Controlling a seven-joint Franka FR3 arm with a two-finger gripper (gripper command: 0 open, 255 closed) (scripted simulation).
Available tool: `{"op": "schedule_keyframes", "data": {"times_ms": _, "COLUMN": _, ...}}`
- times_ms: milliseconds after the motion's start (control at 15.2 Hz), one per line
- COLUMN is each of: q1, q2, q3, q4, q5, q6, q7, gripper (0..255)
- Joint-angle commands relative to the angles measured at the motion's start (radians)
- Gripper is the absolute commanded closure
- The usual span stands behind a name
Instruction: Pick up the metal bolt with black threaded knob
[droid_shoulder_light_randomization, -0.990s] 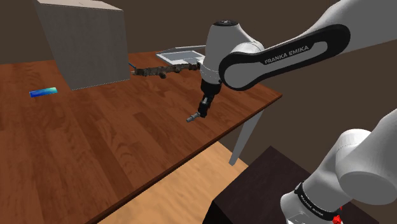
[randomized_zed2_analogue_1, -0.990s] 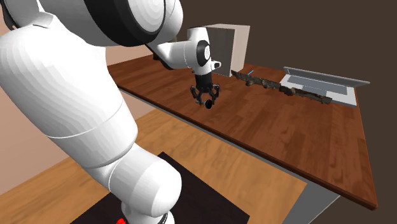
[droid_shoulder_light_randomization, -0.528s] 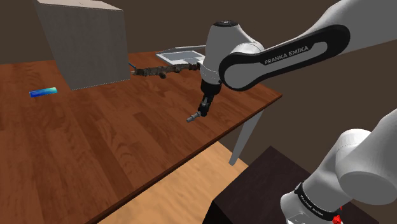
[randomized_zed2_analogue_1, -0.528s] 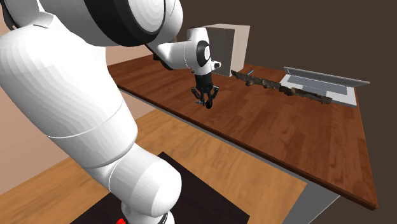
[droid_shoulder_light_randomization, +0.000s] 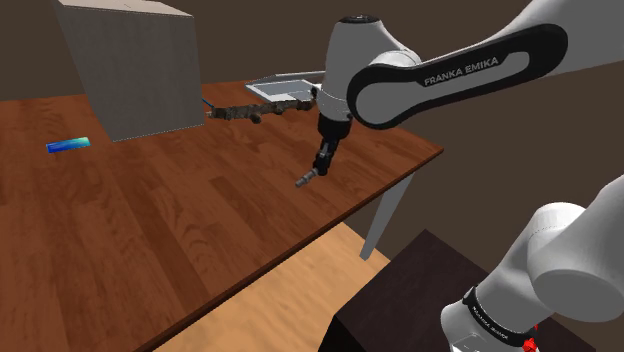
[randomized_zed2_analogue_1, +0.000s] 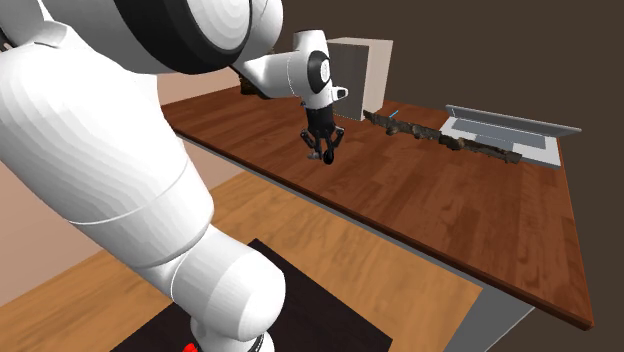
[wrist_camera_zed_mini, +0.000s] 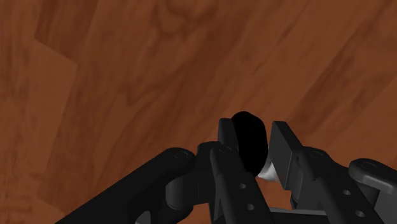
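Pincer (wrist_camera_zed_mini: 253, 132) clamped on the bolt (droid_shoulder_light_randomization: 304, 181) (black knob visible) over the wooden table (droid_shoulder_light_randomization: 150, 220)

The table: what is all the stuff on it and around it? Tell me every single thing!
table: one, reddish-brown wood, under everything
box: one, grey, far on the table, at the shoulder view's upper left
flat strip: one, blue, on the table beside the box
branch-like thing: one, brown and knobbly, lying on the table's far part
laptop: one, grey, behind the branch-like thing
bolt: one, black knob with a metal shaft, clasped in the gripper
floor: light wood, below the table
stand: one, dark box
arm: one, white with dark joints
gripper: one, black, shut on the bolt
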Motion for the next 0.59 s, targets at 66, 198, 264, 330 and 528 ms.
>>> {"op": "schedule_keyframes", "data": {"times_ms": 66, "q1": 0.001, "q2": -0.012, "q3": -0.001, "q4": 0.029, "q5": 0.006, "q6": -0.041, "q7": -0.008, "gripper": 255}}
{"op": "schedule_keyframes", "data": {"times_ms": 198, "q1": 0.002, "q2": -0.021, "q3": -0.002, "q4": 0.047, "q5": 0.009, "q6": -0.068, "q7": -0.013, "gripper": 255}}
{"op": "schedule_keyframes", "data": {"times_ms": 264, "q1": 0.002, "q2": -0.026, "q3": -0.002, "q4": 0.056, "q5": 0.011, "q6": -0.081, "q7": -0.016, "gripper": 255}}
{"op": "schedule_keyframes", "data": {"times_ms": 330, "q1": 0.002, "q2": -0.03, "q3": -0.002, "q4": 0.066, "q5": 0.013, "q6": -0.095, "q7": -0.018, "gripper": 255}}
{"op": "schedule_keyframes", "data": {"times_ms": 528, "q1": 0.003, "q2": -0.04, "q3": -0.003, "q4": 0.096, "q5": 0.017, "q6": -0.135, "q7": -0.025, "gripper": 255}}
